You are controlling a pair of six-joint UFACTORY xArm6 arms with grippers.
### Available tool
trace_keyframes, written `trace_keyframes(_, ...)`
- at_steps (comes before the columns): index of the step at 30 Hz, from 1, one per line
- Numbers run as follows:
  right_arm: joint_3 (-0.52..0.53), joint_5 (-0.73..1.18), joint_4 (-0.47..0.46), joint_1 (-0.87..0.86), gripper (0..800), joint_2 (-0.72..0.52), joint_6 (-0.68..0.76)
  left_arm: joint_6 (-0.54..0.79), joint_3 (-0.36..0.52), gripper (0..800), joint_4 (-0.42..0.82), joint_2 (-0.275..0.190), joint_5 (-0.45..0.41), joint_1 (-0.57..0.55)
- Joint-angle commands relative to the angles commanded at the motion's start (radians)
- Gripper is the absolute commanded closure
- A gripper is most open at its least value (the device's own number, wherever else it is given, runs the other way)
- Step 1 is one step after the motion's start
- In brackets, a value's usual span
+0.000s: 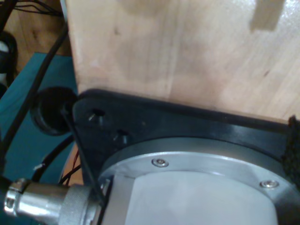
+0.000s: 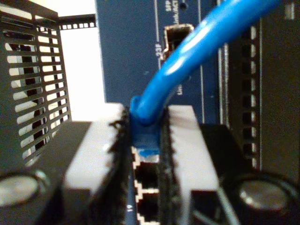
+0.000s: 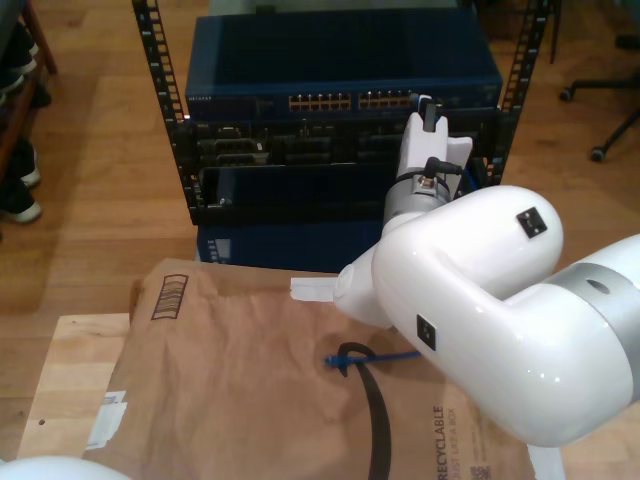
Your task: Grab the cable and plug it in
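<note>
Where my second gripper (image 2: pixel 147 140) meets the rack, its two white ribbed fingers (image 2: pixel 190 140) stand narrow, clamped on the blue boot of the cable (image 2: pixel 197 51), plug end pointed at a row of open ports (image 2: pixel 147 187) just beyond. Cable: thin, bright blue, arching up from the jaws across a blue panel (image 2: pixel 126 51); a short stretch also lies on the brown paper sheet (image 3: pixel 250 390) in the exterior view, across a dark printed curve. Second arm (image 3: pixel 480 300): white, reaching to the network switch (image 3: pixel 340 75) in the black rack (image 3: pixel 160 100). First gripper: jaws open; its camera faces a wooden board (image 1: pixel 187 51) and a black base plate (image 1: pixel 187 126).
</note>
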Motion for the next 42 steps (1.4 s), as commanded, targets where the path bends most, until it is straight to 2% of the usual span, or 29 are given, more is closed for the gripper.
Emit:
trace_keyframes(14, 0.029, -0.008, 0.002, 0.002, 800, -0.011, 0.0, 0.0, 0.0, 0, 0.0, 0.0, 0.002, 0.002)
trace_keyframes(42, 0.003, -0.006, 0.005, 0.003, 800, -0.012, 0.002, -0.002, 0.0, 0, 0.0, 0.0, 0.002, 0.0)
